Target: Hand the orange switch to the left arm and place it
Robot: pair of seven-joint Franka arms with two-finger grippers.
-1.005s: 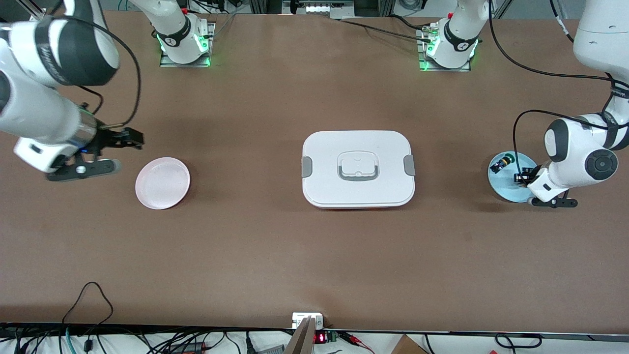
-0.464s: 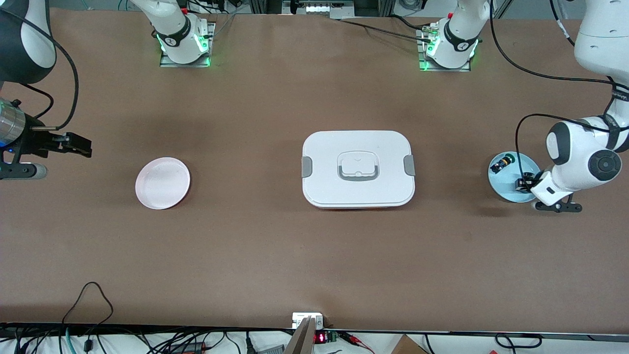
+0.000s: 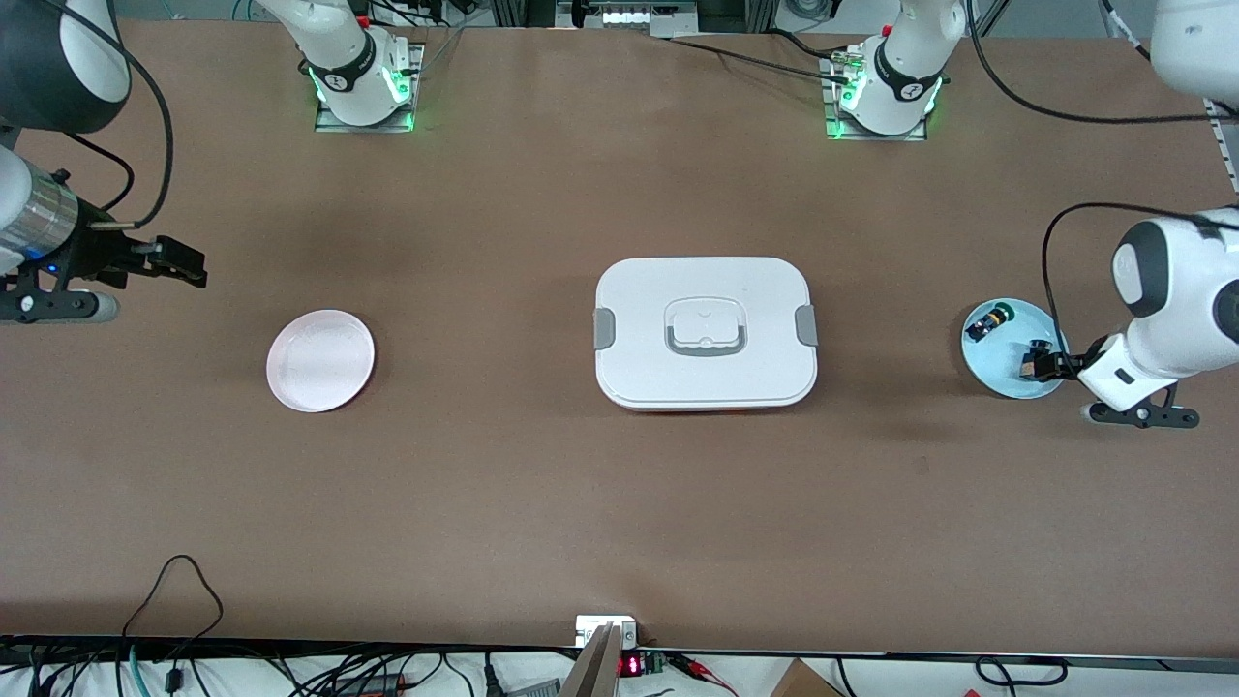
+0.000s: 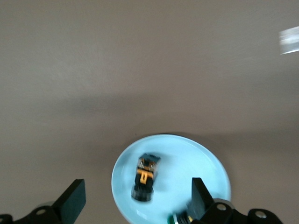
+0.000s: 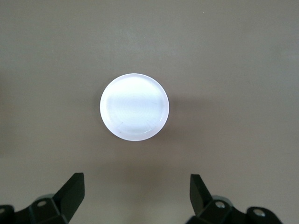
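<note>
Switch handling first: the orange switch [image 4: 145,177] looks light, rigid and small, lying on its side on the blue plate [image 3: 987,373]; I judge its blocky black body the surest place to pinch, not the round cap. The left gripper [image 4: 133,205] hangs over the plate's edge, fingers wide apart and empty, the switch lying between them below. The right gripper [image 5: 133,198], also spread and empty, waits above the table near the pink plate [image 5: 134,107].

High front camera — wrist cameras face down.
</note>
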